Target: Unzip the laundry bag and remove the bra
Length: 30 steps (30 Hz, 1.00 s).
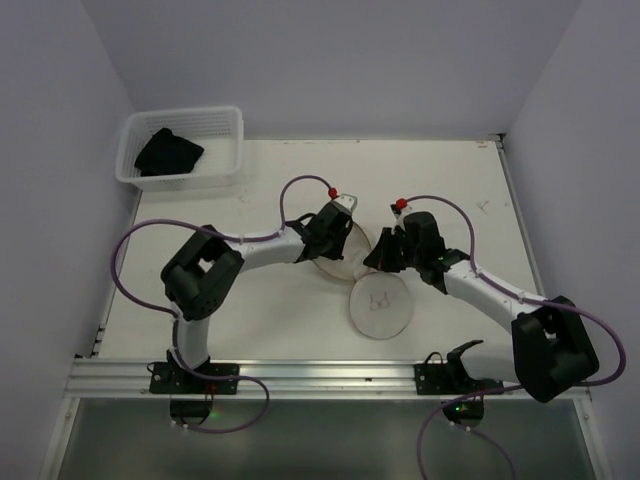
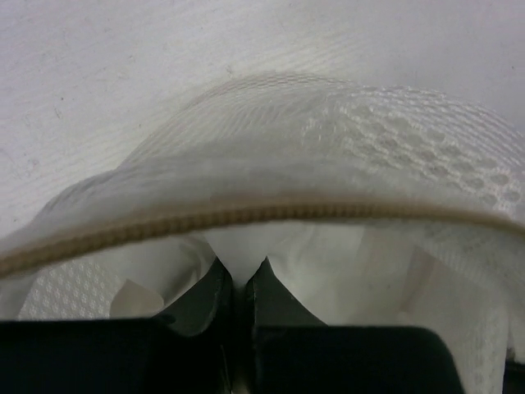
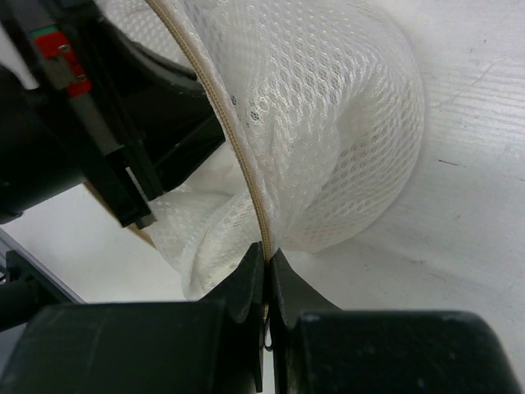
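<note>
The laundry bag (image 1: pixel 380 305) is unzipped. Its round face with the black pictogram lies flat on the table, and its other half (image 1: pixel 343 252) is lifted between the arms. My right gripper (image 1: pixel 380 255) (image 3: pixel 267 250) is shut on the beige zipper rim (image 3: pixel 215 107), holding the white mesh (image 3: pixel 328 107) up. My left gripper (image 1: pixel 338 230) (image 2: pixel 240 275) reaches under the zipper (image 2: pixel 246 215) into the opening and is shut on smooth white cloth (image 2: pixel 246 246) inside. I cannot tell whether that cloth is the bra.
A white plastic mesh basket (image 1: pixel 185 113) stands at the back left corner with a black garment (image 1: pixel 168 152) in it. The left arm's black gripper body (image 3: pixel 98 123) shows close beside the bag in the right wrist view. White walls close the table in.
</note>
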{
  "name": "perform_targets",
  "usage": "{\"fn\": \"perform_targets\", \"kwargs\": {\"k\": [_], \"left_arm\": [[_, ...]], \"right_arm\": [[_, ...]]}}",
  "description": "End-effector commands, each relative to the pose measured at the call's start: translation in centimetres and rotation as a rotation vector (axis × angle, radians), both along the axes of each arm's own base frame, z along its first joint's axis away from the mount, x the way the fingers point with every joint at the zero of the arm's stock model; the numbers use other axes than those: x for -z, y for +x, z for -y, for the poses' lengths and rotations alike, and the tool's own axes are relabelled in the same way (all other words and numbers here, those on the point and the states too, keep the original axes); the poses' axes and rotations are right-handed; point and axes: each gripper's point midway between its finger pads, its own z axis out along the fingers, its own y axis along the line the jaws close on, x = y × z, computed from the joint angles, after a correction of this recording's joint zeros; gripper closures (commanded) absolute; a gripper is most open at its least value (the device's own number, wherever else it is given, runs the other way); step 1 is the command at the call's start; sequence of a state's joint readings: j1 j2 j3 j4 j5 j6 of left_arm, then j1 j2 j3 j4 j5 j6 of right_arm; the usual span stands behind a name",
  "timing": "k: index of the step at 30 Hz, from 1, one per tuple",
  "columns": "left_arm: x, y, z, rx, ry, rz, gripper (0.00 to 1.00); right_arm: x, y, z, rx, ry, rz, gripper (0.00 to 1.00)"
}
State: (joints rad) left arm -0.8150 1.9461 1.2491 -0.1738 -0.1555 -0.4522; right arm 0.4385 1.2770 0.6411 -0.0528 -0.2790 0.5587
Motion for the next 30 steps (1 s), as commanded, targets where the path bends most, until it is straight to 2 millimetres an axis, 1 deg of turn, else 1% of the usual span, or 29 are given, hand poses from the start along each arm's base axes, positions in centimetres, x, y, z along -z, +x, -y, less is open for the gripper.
{"fn": "perform_targets", "kwargs": {"k": [1, 2, 3, 4, 6, 7, 9, 10, 11, 13, 14, 16, 17, 19, 20, 23, 24, 26, 27, 28, 29, 30], "left_arm": [[-1.9, -1.7, -1.1, 0.027, -0.001, -0.005, 1.0], [-3.0, -2.0, -0.8, 0.061, -0.022, 0.011, 1.0], [-3.9, -2.1, -0.7, 0.082, -0.043, 0.029, 1.0], [-6.2, -2.3, -0.4, 0.107, -0.084, 0.065, 1.0], [-8.6, -2.9, 0.4, 0.191, -0.138, 0.105, 1.0], [-10.4, -3.5, 0.6, 0.236, -0.176, 0.129, 1.0], [-11.8, -4.8, 1.3, 0.339, -0.217, 0.139, 1.0], [-13.0, -5.3, 1.4, 0.374, -0.241, 0.152, 1.0], [-13.5, -6.0, 1.6, 0.413, -0.259, 0.147, 1.0], [-14.5, -7.2, 2.0, 0.482, -0.299, 0.142, 1.0], [-14.8, -8.3, 2.5, 0.535, -0.334, 0.119, 1.0], [-15.5, -9.3, 2.9, 0.599, -0.37, 0.125, 1.0], [-15.3, -9.9, 2.9, 0.624, -0.385, 0.114, 1.0], [-16.5, -10.2, 3.1, 0.656, -0.435, 0.151, 1.0], [-16.9, -11.0, 3.3, 0.702, -0.471, 0.151, 1.0], [-17.7, -11.0, 3.0, 0.704, -0.516, 0.157, 1.0], [-19.0, -10.1, 3.0, 0.691, -0.557, 0.211, 1.0], [-20.3, -9.6, 2.9, 0.644, -0.629, 0.211, 1.0], [-22.4, -8.6, 2.9, 0.627, -0.688, 0.288, 1.0], [-22.4, -8.1, 2.8, 0.587, -0.712, 0.297, 1.0], [-24.3, -7.5, 3.0, 0.552, -0.781, 0.338, 1.0], [-24.9, -6.9, 3.1, 0.522, -0.806, 0.359, 1.0]], "right_arm": [[-0.8, 1.2, 0.2, 0.015, -0.027, 0.047, 1.0], [-0.9, 1.5, 0.4, 0.026, -0.042, 0.049, 1.0], [-1.0, 2.0, 1.2, 0.065, -0.083, 0.052, 1.0], [-1.0, 2.3, 1.6, 0.079, -0.101, 0.054, 1.0], [-1.5, 2.8, 2.2, 0.096, -0.137, 0.064, 1.0], [-1.6, 3.0, 2.6, 0.111, -0.155, 0.069, 1.0], [-2.0, 3.3, 3.0, 0.119, -0.18, 0.069, 1.0], [-2.0, 3.6, 3.3, 0.131, -0.198, 0.072, 1.0], [-1.8, 3.7, 3.6, 0.138, -0.214, 0.065, 1.0], [-2.1, 4.0, 3.8, 0.127, -0.239, 0.066, 1.0], [-2.1, 3.9, 3.6, 0.117, -0.242, 0.064, 1.0], [-2.3, 4.1, 3.4, 0.099, -0.241, 0.063, 1.0], [-2.5, 3.9, 3.1, 0.084, -0.233, 0.061, 1.0], [-2.5, 3.7, 2.7, 0.055, -0.225, 0.053, 1.0], [-2.4, 3.6, 2.5, 0.04, -0.219, 0.046, 1.0], [-1.8, 2.9, 2.5, 0.001, -0.233, 0.023, 1.0], [-1.6, 2.6, 2.6, -0.011, -0.24, 0.018, 1.0], [-1.4, 2.4, 2.6, -0.024, -0.242, 0.015, 1.0], [-1.2, 2.1, 2.4, -0.036, -0.236, 0.013, 1.0], [-1.1, 1.7, 2.1, -0.053, -0.215, 0.001, 1.0], [-0.7, 1.4, 1.9, -0.06, -0.2, -0.006, 1.0], [-0.6, 1.1, 1.6, -0.058, -0.181, -0.015, 1.0]]}}
